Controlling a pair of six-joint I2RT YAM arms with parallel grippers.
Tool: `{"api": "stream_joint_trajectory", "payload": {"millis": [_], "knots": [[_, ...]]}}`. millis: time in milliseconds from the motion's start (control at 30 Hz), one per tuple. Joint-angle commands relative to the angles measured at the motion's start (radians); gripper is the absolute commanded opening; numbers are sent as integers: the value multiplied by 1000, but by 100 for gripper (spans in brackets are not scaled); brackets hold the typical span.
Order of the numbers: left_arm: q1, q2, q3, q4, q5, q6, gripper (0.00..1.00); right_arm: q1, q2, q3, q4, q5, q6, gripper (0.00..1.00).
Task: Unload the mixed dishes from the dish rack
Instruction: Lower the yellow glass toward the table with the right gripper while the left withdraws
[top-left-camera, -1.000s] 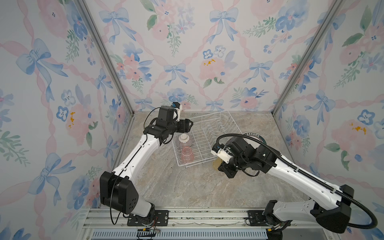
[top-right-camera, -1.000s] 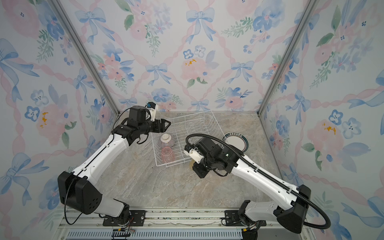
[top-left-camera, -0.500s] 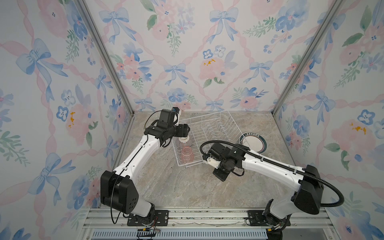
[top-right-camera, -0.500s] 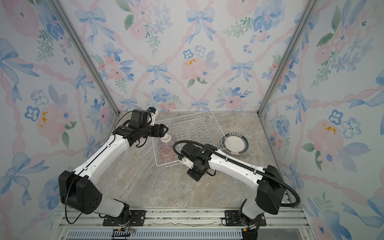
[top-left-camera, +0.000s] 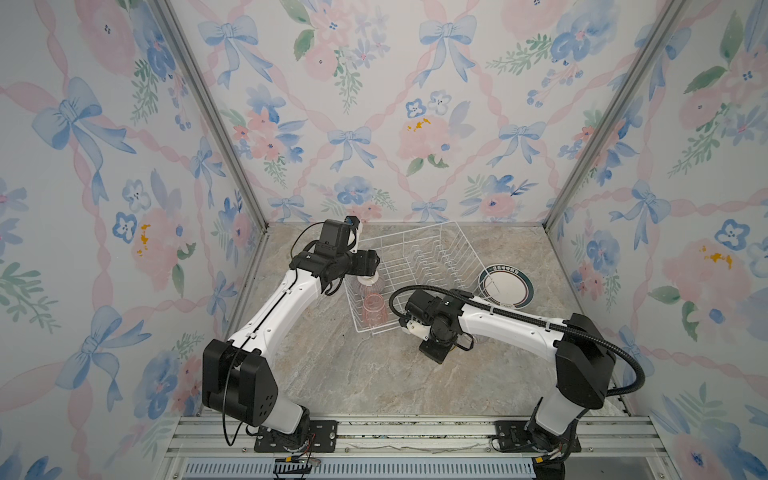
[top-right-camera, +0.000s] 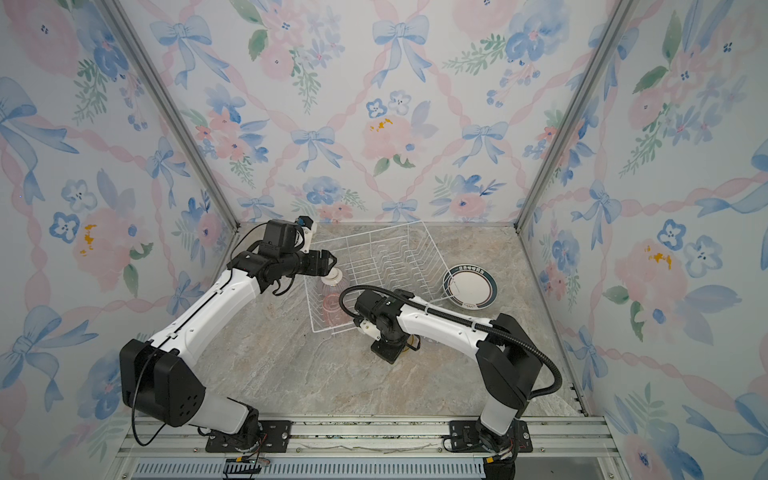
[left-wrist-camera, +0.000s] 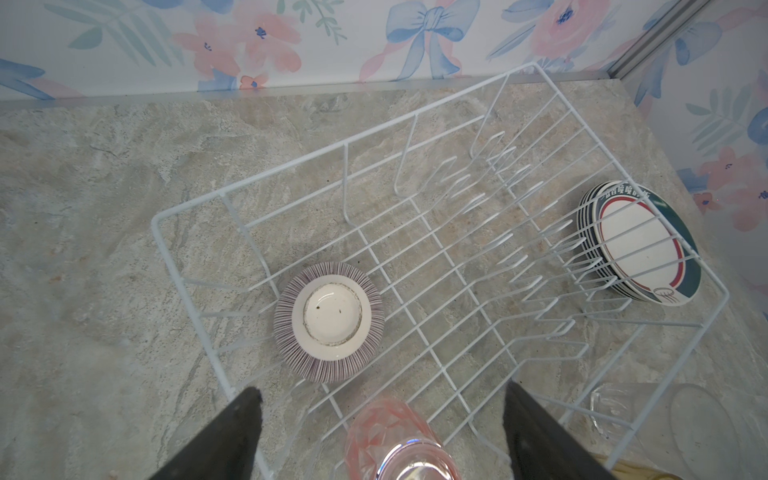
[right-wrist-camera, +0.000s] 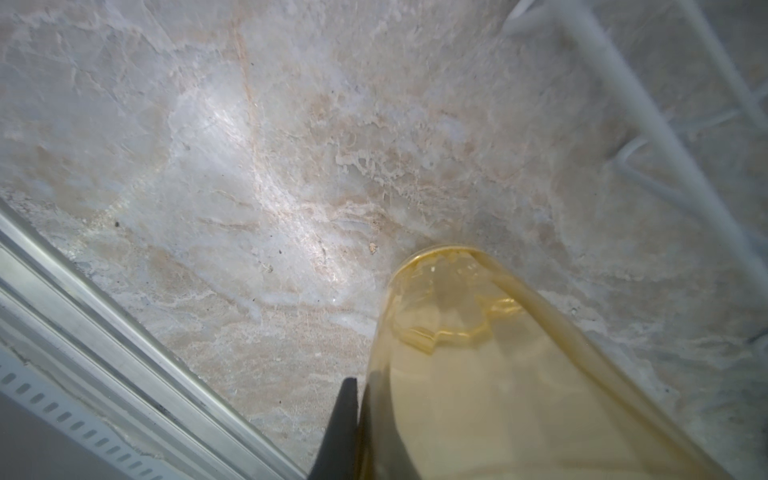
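- The dish rack (top-left-camera: 424, 266) stands on the tabletop (top-left-camera: 353, 374), near the back wall.
- The left pincer (top-left-camera: 369, 263) hangs over the left end of the dish rack. In the left wrist view its two fingers (left-wrist-camera: 224, 440) stand wide apart and nothing is between them in a grip.
- The striped bowl (left-wrist-camera: 328, 320) lies upside down inside the dish rack, close to its left side wall.
- The pink tumbler (left-wrist-camera: 395, 440) is also inside the dish rack, just beside the bowl, toward the front corner.
- A stack of plates (top-left-camera: 505, 286) with dark rims lies flat on the tabletop outside the dish rack, just beside its right side.
- The right pincer (top-left-camera: 435, 353) is low over the tabletop just in front of the dish rack. It is closed on the yellow tumbler (right-wrist-camera: 478, 374).
- The yellow tumbler points down to the tabletop; I cannot tell if it touches.
- Clear glass pieces (left-wrist-camera: 615, 407) stand outside the dish rack near its front right corner, but they are too blurred to say more.
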Motion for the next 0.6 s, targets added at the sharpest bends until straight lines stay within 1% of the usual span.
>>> {"api": "stream_joint_trajectory", "payload": {"millis": [0,300,367,567], "knots": [[2,22,-11,-15,-6,17,86,-25,25,2,5,3,-20,0],[2,37,-7,-14,-6,20,87,-37,49,1,8,2,-28,1],[2,40,-6,-14,-4,20,87,-37,53,2,6,1,-30,5],[2,47,-4,-23,-5,20,87,-37,49,1,5,5,-30,15]]}}
